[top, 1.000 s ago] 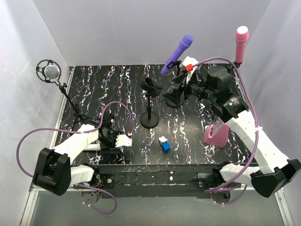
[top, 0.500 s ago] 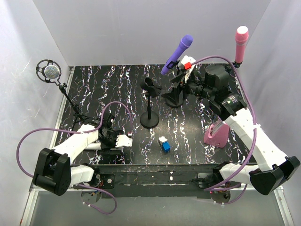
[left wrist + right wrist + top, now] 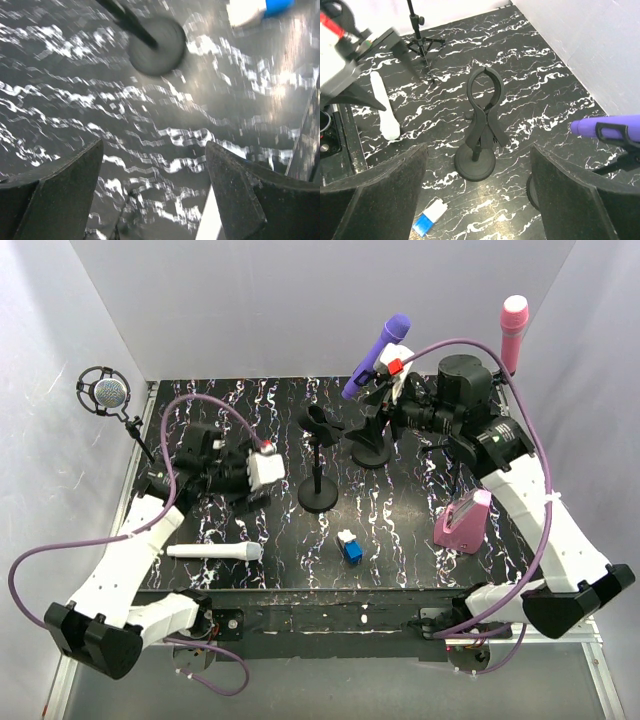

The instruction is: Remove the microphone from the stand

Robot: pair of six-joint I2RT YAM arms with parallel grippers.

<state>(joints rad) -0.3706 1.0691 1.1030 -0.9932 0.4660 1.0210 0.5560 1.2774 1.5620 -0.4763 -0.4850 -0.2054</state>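
White microphone (image 3: 215, 552) lies flat on the table (image 3: 400, 540), front left, well apart from the empty clip stand (image 3: 320, 465); judged already off. 2 more sit clipped: purple microphone (image 3: 377, 355) and pink microphone (image 3: 512, 330). Left gripper (image 3: 155, 170): fingers wide apart, nothing between, raised over bare table. Right gripper (image 3: 477, 165): spread wide, holding nothing, near the purple one's stand. Risks, as judged: a pull on the purple microphone against a tight clip could tip its stand into the empty one beside it; the round white body could roll if a cable sweeps it. Right wrist view shows the empty clip's open ring and the purple tip at frame edge, but no pink microphone; only the top view gives all 3. Left wrist view is blurred: a stand base, a blue-and-white block (image 3: 350, 546), a thin dark stand leg and part of the white microphone.
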